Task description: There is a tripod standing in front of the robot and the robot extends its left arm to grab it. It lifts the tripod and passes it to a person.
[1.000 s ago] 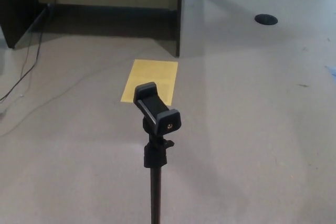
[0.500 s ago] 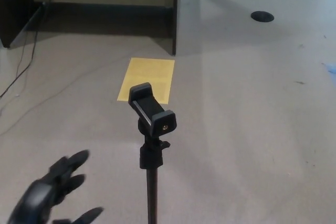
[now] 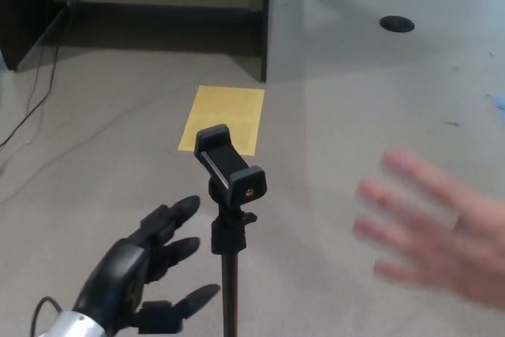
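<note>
Left hand fingers spread beside upright tripod, apart; person's blurred hand right; no legible writing

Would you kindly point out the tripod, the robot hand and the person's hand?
tripod point(image 3: 230, 170), head view, phone clamp.
left robot hand point(image 3: 142, 274), head view, palm.
person's hand point(image 3: 442, 230), head view, blurred palm.

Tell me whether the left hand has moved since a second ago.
Yes. The left hand, absent from view then, has risen from the lower left toward the tripod, fingers open beside its pole; the yellow sheet barely shifted.
</note>
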Controlling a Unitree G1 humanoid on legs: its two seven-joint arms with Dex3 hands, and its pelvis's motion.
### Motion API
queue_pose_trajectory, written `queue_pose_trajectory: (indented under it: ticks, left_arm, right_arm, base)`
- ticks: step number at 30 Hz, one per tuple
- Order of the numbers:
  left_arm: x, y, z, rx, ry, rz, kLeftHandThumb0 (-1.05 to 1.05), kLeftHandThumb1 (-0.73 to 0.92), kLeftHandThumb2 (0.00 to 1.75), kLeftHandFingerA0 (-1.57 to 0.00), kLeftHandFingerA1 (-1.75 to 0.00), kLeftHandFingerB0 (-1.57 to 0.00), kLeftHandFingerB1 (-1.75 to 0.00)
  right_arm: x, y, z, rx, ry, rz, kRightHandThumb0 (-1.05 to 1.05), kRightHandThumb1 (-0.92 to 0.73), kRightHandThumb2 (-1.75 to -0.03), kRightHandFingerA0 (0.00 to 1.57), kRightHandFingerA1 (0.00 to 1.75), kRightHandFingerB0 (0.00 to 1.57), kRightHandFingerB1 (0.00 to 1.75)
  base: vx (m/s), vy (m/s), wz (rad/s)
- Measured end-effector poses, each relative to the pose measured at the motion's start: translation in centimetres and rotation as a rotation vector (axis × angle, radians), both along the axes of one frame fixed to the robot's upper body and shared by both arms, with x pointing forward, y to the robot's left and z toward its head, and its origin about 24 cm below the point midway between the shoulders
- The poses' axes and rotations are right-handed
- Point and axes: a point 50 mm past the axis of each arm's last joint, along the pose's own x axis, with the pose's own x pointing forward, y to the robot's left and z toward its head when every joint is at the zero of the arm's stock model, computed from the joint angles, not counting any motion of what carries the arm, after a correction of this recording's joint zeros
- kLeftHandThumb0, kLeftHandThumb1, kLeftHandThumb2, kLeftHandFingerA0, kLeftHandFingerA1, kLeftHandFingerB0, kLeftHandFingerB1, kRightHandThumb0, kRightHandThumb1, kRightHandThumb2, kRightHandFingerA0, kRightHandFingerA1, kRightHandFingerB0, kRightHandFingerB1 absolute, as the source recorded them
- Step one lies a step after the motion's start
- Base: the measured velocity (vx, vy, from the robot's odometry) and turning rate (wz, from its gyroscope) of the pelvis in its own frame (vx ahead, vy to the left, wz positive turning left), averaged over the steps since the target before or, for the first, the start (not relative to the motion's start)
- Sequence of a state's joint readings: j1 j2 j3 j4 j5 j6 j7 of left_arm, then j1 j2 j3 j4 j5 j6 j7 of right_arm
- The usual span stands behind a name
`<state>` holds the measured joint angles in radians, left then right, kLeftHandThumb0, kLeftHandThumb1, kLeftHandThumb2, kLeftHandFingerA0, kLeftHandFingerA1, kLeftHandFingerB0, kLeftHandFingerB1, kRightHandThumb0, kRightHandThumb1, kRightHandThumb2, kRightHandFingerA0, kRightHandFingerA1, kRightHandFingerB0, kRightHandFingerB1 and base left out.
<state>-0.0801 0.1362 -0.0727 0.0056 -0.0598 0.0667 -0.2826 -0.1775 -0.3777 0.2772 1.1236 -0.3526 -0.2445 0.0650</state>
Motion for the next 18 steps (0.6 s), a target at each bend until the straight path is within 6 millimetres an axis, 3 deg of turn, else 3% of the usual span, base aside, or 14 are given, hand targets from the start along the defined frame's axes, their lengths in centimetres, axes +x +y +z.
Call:
queue_pose_trajectory:
  ticks: [2, 3, 4, 5, 6, 7, 8, 11, 12, 18]
  left_arm:
    - [0.0, -0.4, -0.1, -0.009, 0.009, -0.002, -0.70, 0.40, 0.76, -0.18, -0.43, -0.06, -0.21]
    - [0.0, -0.5, -0.1, -0.010, 0.012, -0.003, -0.35, 0.18, 0.83, -0.02, -0.47, 0.00, -0.49]
    - [0.0, -0.7, -0.2, -0.013, 0.018, -0.006, -0.67, 0.48, 0.55, -0.26, -0.35, -0.04, -0.22]
    - [0.0, -0.8, -0.2, -0.015, 0.022, -0.008, -0.67, 0.48, 0.55, -0.25, -0.35, -0.04, -0.22]
    - [0.0, -0.9, -0.2, -0.016, 0.025, -0.010, -0.35, 0.18, 0.82, -0.03, -0.47, 0.00, -0.49]
    - [0.1, -1.1, -0.2, -0.018, 0.027, -0.010, -0.35, 0.18, 0.82, -0.03, -0.47, 0.00, -0.49]
    - [0.2, -1.2, -0.2, -0.022, 0.029, -0.010, -0.69, 0.41, 0.75, -0.18, -0.44, -0.05, -0.21]
    - [0.3, -1.7, -0.2, -0.039, 0.037, -0.010, -0.68, 0.41, 0.74, -0.19, -0.44, -0.06, -0.23]
    - [0.4, -1.9, -0.2, -0.046, 0.043, -0.009, -0.34, 0.22, 0.84, -0.03, -0.47, 0.00, -0.49]
    - [1.2, -2.0, -0.5, -0.090, 0.086, 0.031, -0.34, 0.23, 0.85, -0.03, -0.47, 0.00, -0.48]
  right_arm:
    - [-0.1, -0.1, 0.0, -0.001, 0.001, 0.001, -0.39, -0.69, -0.61, 0.63, 0.40, 0.46, 0.35]
    - [-0.1, -0.1, 0.0, 0.000, 0.001, 0.001, -0.39, -0.69, -0.61, 0.63, 0.40, 0.46, 0.35]
    - [-0.1, -0.1, 0.0, 0.000, 0.002, 0.001, -0.39, -0.69, -0.61, 0.63, 0.40, 0.46, 0.35]
    - [-0.1, -0.1, 0.0, 0.000, 0.003, 0.001, -0.38, -0.68, -0.60, 0.64, 0.41, 0.46, 0.35]
    - [-0.1, -0.1, 0.0, 0.000, 0.003, 0.002, -0.38, -0.69, -0.61, 0.64, 0.41, 0.46, 0.35]
    - [-0.1, -0.1, 0.0, 0.000, 0.003, 0.002, -0.38, -0.69, -0.61, 0.64, 0.41, 0.46, 0.35]
    - [-0.1, 0.0, 0.0, 0.000, 0.003, 0.002, -0.38, -0.69, -0.61, 0.64, 0.41, 0.46, 0.35]
    - [0.0, 0.0, 0.0, 0.000, 0.001, 0.008, -0.39, -0.69, -0.61, 0.63, 0.41, 0.47, 0.36]
    - [0.0, 0.1, 0.0, 0.001, -0.001, 0.011, -0.38, -0.69, -0.61, 0.62, 0.41, 0.47, 0.36]
    - [0.2, 0.2, 0.1, 0.002, -0.005, 0.019, -0.37, -0.69, -0.61, 0.65, 0.42, 0.46, 0.36]
  base:
    - [0.00, 0.000, 0.00]
    - [0.00, 0.000, 0.00]
    - [0.00, 0.000, 0.00]
    - [0.00, 0.000, 0.00]
    - [0.00, 0.000, 0.00]
    - [0.00, 0.000, 0.00]
    - [0.00, 0.000, 0.00]
    - [0.00, 0.000, 0.00]
    - [0.00, 0.000, 0.00]
    - [0.00, 0.000, 0.00]
